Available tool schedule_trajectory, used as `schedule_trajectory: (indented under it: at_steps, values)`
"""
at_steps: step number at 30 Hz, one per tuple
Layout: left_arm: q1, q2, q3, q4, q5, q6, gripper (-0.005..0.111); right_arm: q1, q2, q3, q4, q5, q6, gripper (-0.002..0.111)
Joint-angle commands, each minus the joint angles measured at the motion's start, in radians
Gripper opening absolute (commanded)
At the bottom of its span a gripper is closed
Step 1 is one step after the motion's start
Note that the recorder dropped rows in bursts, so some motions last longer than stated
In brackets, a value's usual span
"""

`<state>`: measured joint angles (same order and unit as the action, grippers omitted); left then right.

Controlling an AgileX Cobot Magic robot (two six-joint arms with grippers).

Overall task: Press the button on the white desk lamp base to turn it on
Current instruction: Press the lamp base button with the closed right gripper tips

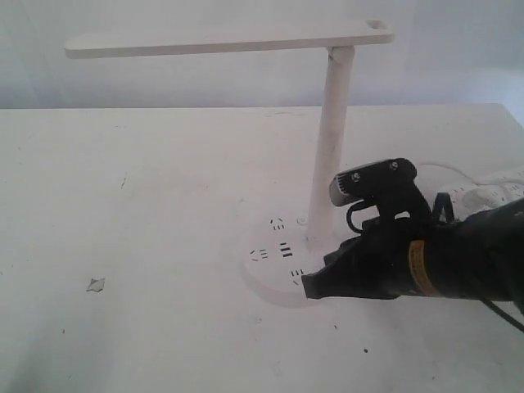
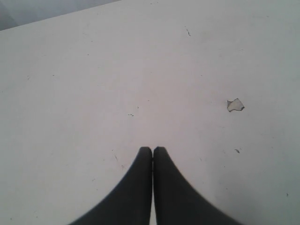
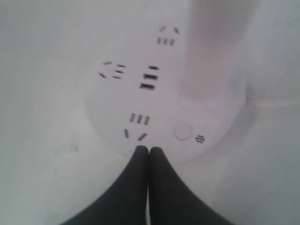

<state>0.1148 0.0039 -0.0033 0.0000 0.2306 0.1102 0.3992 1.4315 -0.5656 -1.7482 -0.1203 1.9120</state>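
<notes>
While the right gripper (image 3: pixel 149 150) has its fingers (image 3: pixel 137 161) pinched together, empty, at the rim of the white desk lamp base (image 3: pixel 115 101), the button (image 3: pixel 183 131) sits just past their tips, slightly aside, untouched; pressing remains. The left gripper (image 2: pixel 152 150) is likewise closed.

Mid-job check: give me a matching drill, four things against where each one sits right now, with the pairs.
Things:
1. left claw
2. right claw
3. button
4. power strip

Places:
A. on the white desk lamp base, beside the stem, uncovered
B. shut, over bare table near a small chip
C. behind the right arm, far right in the exterior view
D. shut, tips at the base's edge, short of the button

Pairs: 1-B; 2-D; 3-A; 4-C
</notes>
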Motion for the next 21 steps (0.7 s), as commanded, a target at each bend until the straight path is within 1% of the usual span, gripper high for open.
schedule_trajectory:
  at_steps: [1, 7, 15, 21]
  values:
    - [0.001, -0.004, 0.003, 0.0, 0.0, -0.001, 0.0, 0.007, 0.109, -0.022, 0.005, 0.053, 0.056, 0.0]
    - [0.001, -0.004, 0.003, 0.0, 0.0, -0.001, 0.0, 0.007, 0.187, -0.076, 0.004, 0.075, 0.043, 0.0]
    - [0.001, -0.004, 0.003, 0.0, 0.0, -0.001, 0.0, 0.007, 0.19, -0.132, 0.004, 0.1, 0.043, 0.0]
    - [0.001, -0.004, 0.003, 0.0, 0.0, -0.001, 0.0, 0.007, 0.2, -0.142, 0.004, 0.134, 0.043, 0.0]
